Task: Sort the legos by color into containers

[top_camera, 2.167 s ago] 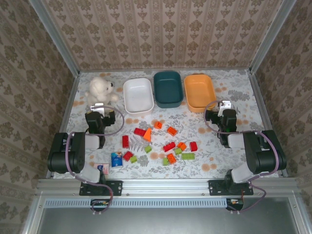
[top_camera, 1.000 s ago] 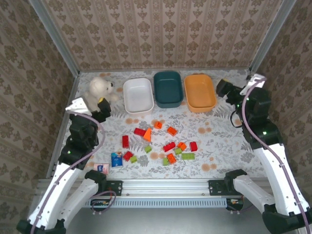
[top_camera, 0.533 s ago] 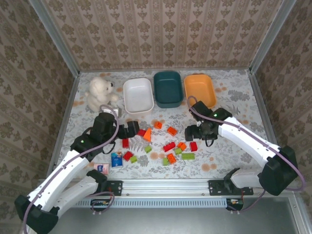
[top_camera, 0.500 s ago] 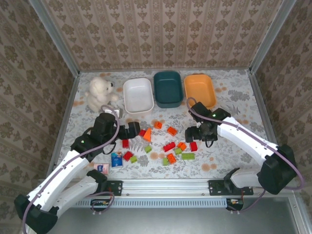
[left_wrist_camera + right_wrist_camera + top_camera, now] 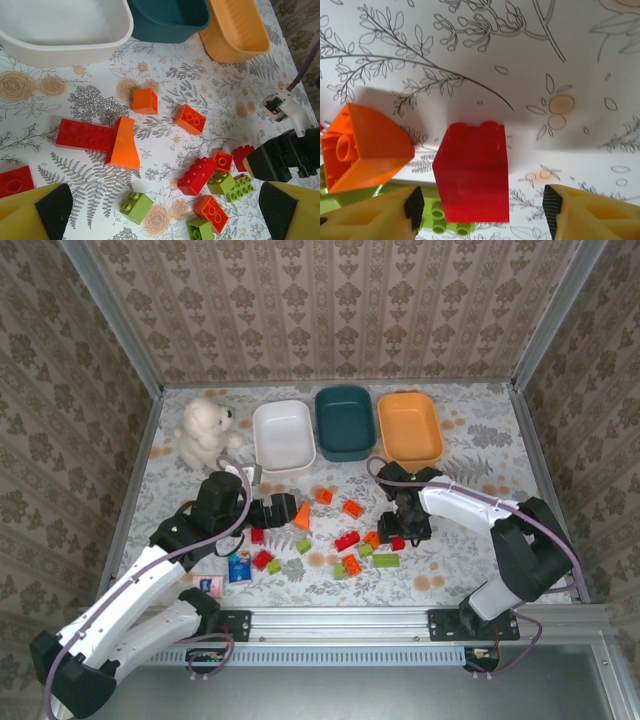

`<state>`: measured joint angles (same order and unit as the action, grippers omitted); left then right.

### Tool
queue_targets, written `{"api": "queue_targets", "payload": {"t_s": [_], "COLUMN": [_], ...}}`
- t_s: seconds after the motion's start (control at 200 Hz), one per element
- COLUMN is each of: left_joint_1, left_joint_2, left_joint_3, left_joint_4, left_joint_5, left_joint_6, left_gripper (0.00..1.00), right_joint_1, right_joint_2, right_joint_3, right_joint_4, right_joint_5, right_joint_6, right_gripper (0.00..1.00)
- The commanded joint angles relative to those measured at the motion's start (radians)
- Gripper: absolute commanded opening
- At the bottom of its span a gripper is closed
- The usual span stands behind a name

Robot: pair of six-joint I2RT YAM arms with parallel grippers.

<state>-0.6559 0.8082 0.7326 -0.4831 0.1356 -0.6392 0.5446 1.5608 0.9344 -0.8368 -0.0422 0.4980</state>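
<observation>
White tub (image 5: 284,436), dark teal tub (image 5: 345,423), orange tub (image 5: 410,428): plain.
Legos (image 5: 347,540): red, orange, lime green.
Teddy bear (image 5: 205,430): white.
Packet (image 5: 238,567): blue and white.
Table cover (image 5: 480,440): white, grey fern line-work, tan rosettes.
Walls (image 5: 330,310): beige damask.
Arms (image 5: 130,590): white, black joints.
Right gripper fingers (image 5: 590,215): yellow, black pads.

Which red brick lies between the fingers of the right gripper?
The rightmost red brick, next to an orange brick; the right gripper straddles it.

Fixed camera high behind the arm bases (image 5: 215,623), looking down on the whole table (image 5: 470,430), left wrist camera low over its middle, facing the far-edge white tub (image 5: 65,50), right wrist camera close above a red brick (image 5: 472,172) all views share.
</observation>
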Motion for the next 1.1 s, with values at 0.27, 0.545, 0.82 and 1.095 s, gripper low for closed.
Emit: {"api": "queue_targets", "payload": {"t_s": [0.27, 0.545, 0.82, 1.095], "left_joint_1": [-0.013, -0.014, -0.014, -0.004], "left_joint_2": [0.000, 0.029, 0.174, 0.373], "left_joint_3": [-0.013, 0.009, 0.124, 0.271], "left_joint_4": [0.032, 0.057, 0.130, 0.177], "left_joint_5": [0.009, 0.021, 0.007, 0.016], "left_joint_6": [-0.035, -0.031, -0.030, -0.004], "left_gripper": [1.00, 1.00, 1.00, 1.00], "right_joint_1": [-0.017, -0.025, -0.219, -0.361], "right_joint_2": [0.068, 0.009, 0.053, 0.414], "right_joint_3": [-0.004, 0.081, 0.447, 0.792], "right_joint_4": [0.045, -0.003, -0.091, -0.038], "right_joint_5": [0.002, 0.051, 0.091, 0.090], "right_joint_6": [-0.009, -0.010, -0.083, -0.076], "right_gripper": [0.46, 0.33, 0.30, 0.29]}}
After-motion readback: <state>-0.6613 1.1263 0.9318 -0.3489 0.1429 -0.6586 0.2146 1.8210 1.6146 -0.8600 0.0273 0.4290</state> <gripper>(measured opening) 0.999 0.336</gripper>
